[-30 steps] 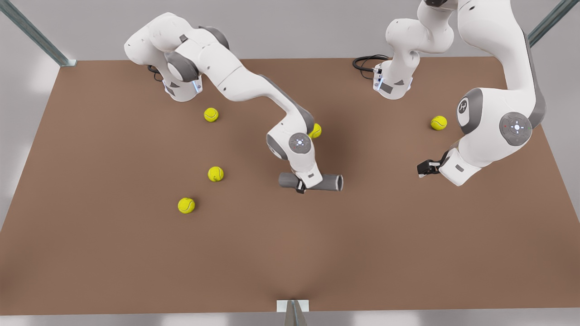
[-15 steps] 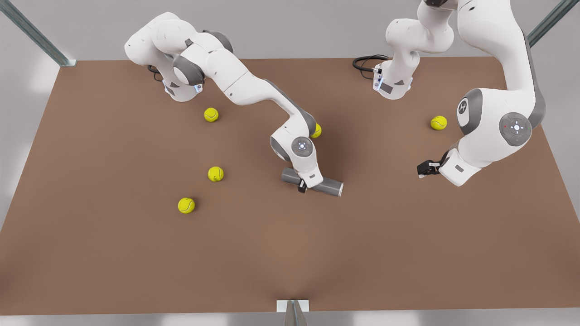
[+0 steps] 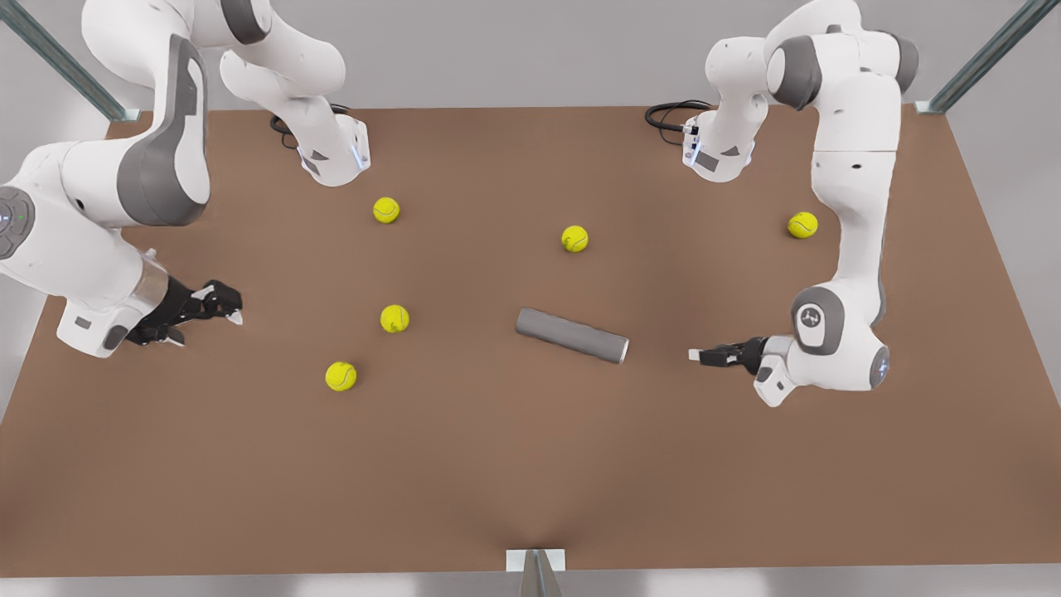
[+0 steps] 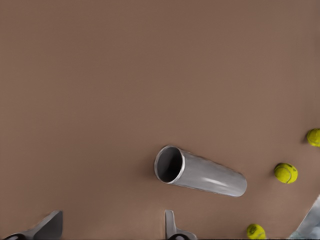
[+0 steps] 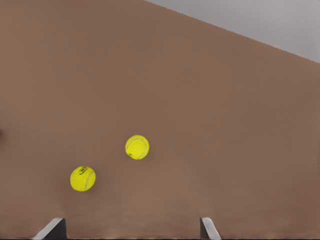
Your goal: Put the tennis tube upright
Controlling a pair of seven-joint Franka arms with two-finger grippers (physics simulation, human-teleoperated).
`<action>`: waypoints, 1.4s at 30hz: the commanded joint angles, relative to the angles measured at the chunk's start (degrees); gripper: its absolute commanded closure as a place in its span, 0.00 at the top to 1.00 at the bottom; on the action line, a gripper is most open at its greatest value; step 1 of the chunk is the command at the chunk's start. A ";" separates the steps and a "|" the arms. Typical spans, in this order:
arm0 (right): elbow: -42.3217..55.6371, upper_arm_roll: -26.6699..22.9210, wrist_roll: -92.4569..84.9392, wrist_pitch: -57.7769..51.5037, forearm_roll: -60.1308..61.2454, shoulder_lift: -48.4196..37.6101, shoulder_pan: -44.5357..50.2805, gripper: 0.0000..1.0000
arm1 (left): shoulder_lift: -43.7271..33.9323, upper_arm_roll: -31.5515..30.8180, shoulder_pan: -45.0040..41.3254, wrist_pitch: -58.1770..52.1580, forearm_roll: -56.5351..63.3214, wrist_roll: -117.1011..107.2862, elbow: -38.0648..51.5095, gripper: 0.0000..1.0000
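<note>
A brown table (image 3: 530,464) before grey walls; the grey tennis tube (image 3: 571,335) lies mid-table, silvery rim rightward. The left gripper (image 3: 700,355) and right gripper (image 3: 224,305) hover, fingers spread.

left wrist view: left gripper (image 4: 110,227) cut by the frame edge, just two fingertips poking in | tennis ball (image 4: 314,137) clipped at the edge | right wrist view: right gripper (image 5: 132,227) cropped too, tips alone | tennis tube out of view
</note>
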 commanded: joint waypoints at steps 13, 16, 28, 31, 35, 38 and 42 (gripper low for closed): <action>5.24 0.16 23.02 -11.41 -3.31 4.22 2.52 1.00 | 10.54 -9.65 -0.32 8.07 -12.44 39.44 5.87 1.00; 4.01 0.34 22.93 -11.76 -2.69 3.61 1.21 1.00 | 10.98 -9.65 -0.23 8.07 -12.61 39.62 5.88 1.00; 4.10 0.34 23.46 -11.68 -3.31 3.78 1.21 1.00 | 12.04 -9.57 -0.23 5.52 -12.79 38.38 3.85 1.00; 4.10 0.25 23.55 -11.76 -3.31 3.78 1.12 1.00 | 11.25 -9.57 -0.23 4.64 -12.88 38.38 3.06 1.00; 4.10 0.16 23.20 -11.59 -3.40 3.78 0.59 1.00 | 11.33 -9.57 -0.23 3.14 -12.96 36.54 2.45 1.00; 4.10 0.16 23.20 -11.50 -3.40 3.87 0.59 1.00 | 11.33 -9.65 -0.32 3.06 -13.05 36.45 2.45 1.00; 4.10 0.16 23.29 -11.50 -3.40 3.87 0.59 1.00 | 11.60 -9.65 -1.02 2.00 -14.89 36.54 2.45 1.00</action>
